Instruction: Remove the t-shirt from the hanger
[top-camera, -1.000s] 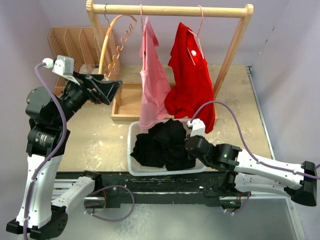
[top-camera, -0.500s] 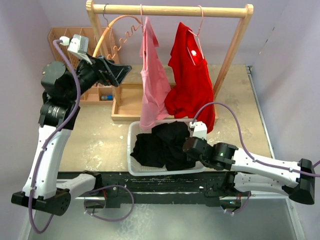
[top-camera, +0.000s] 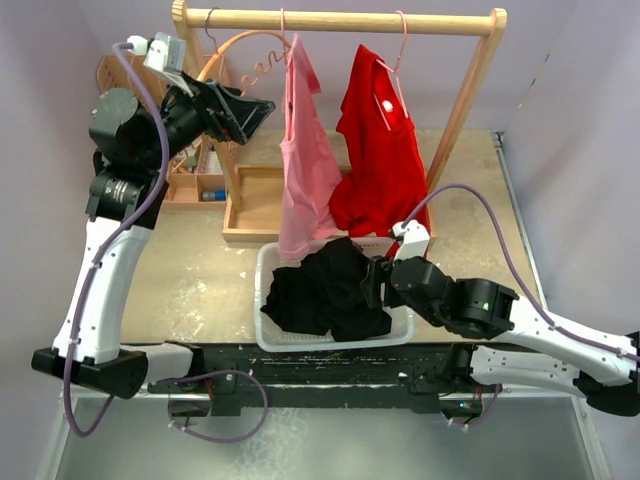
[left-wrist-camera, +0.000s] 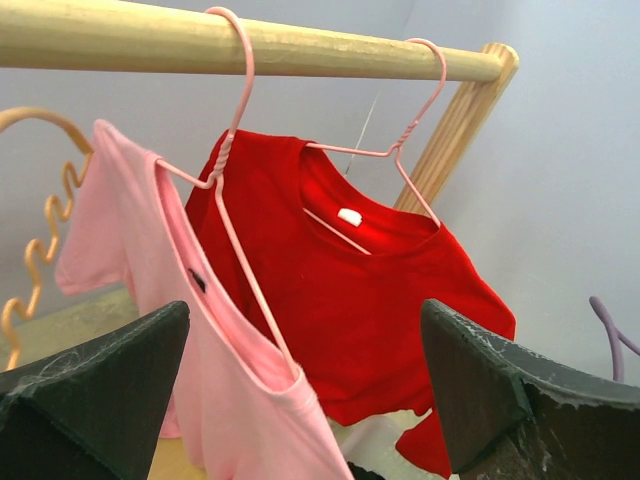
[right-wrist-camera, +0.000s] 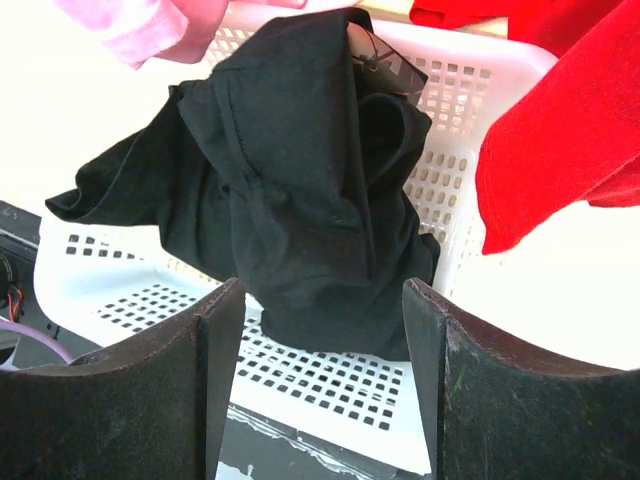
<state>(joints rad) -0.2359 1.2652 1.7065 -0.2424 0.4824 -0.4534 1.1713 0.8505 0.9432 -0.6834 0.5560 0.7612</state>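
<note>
Nearest to the arms, the right hand (right-wrist-camera: 322, 295) is let go and about half open, with nothing in it. It hangs just above the black t-shirt (right-wrist-camera: 290, 170), and I cannot tell if it touches the cloth. That shirt lies in a heap in the white basket (right-wrist-camera: 440, 190) at 6 o'clock on the surface (top-camera: 200, 270). From above, this hand's dark fingers are hard to pick out against the black cloth. Farther back and high up, the left hand (left-wrist-camera: 305, 320) is open as wide as it goes and holds nothing. It is in the air at 9 o'clock from the pink t-shirt (left-wrist-camera: 240, 400), close but not touching. The pink t-shirt hangs on a pink wire hanger (left-wrist-camera: 235, 200) on the wooden rod (left-wrist-camera: 120, 35). A red t-shirt (left-wrist-camera: 350, 290) hangs at its 3 o'clock on its own hanger (left-wrist-camera: 415, 190). In the left wrist view, the bottom of both shirts is cut off by the fingers and the edge.
</note>
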